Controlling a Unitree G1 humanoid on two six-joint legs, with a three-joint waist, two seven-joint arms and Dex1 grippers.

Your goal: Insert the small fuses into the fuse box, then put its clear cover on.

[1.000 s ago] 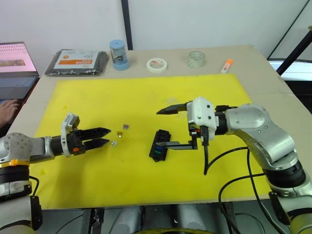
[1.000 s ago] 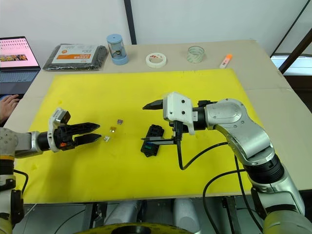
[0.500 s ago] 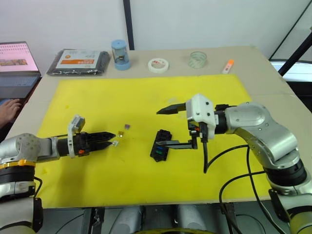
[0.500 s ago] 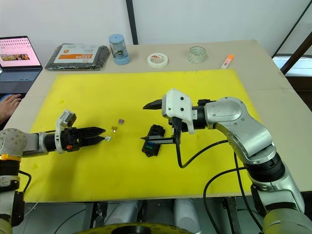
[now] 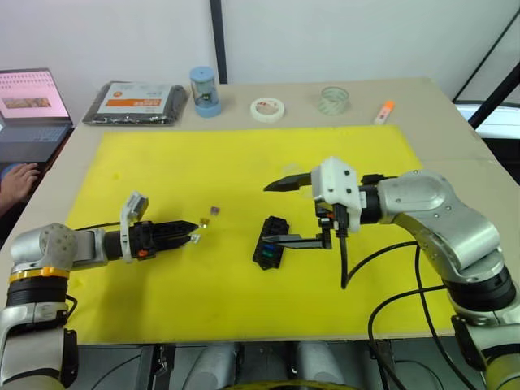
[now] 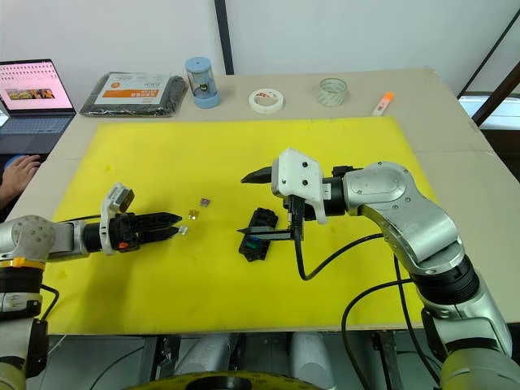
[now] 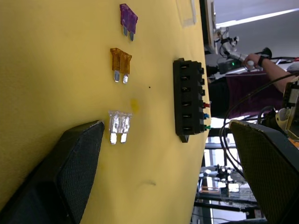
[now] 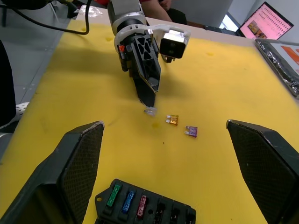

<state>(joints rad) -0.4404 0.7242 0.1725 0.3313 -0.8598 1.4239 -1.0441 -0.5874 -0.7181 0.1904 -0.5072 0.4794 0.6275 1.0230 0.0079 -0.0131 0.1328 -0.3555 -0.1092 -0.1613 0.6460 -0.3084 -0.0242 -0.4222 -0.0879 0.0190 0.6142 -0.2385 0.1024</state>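
While my left gripper (image 6: 175, 224) lies low over the yellow mat (image 6: 195, 154), its two black fingers are spread wide with nothing between them, their tips just beside the pale clear fuse (image 7: 118, 126), which lies flat on the mat. Past it, in a short row leading away, lie the amber fuse (image 7: 120, 63) and the purple-grey fuse (image 7: 128, 18), each apart from the next. My right gripper (image 6: 253, 203) is released as well, its fingers wide apart: the upper one hangs in the air toward the middle of the mat and the lower one reaches across the middle of the fuse box (image 6: 257, 232). I cannot tell whether that lower finger touches the box. The fuse box, a black block with two rows of slots, sits on the mat between my two arms, nearer my right one. Three slots at one end of it already carry the green fuse (image 8: 112, 196), the blue fuse (image 8: 127, 201) and the red fuse (image 8: 141, 206); the rest of the near row stands open. Beyond the mat, along the far edge of the table (image 6: 455, 154), stand a black flat packet with an orange label (image 6: 134, 84), a blue cylinder (image 6: 200, 81), a white tape roll (image 6: 266, 100), a clear tape roll (image 6: 331, 90) and an orange marker (image 6: 382, 103). At my far left a laptop (image 6: 31, 97) is open, with a person's hand (image 6: 18, 169) resting in front of it.
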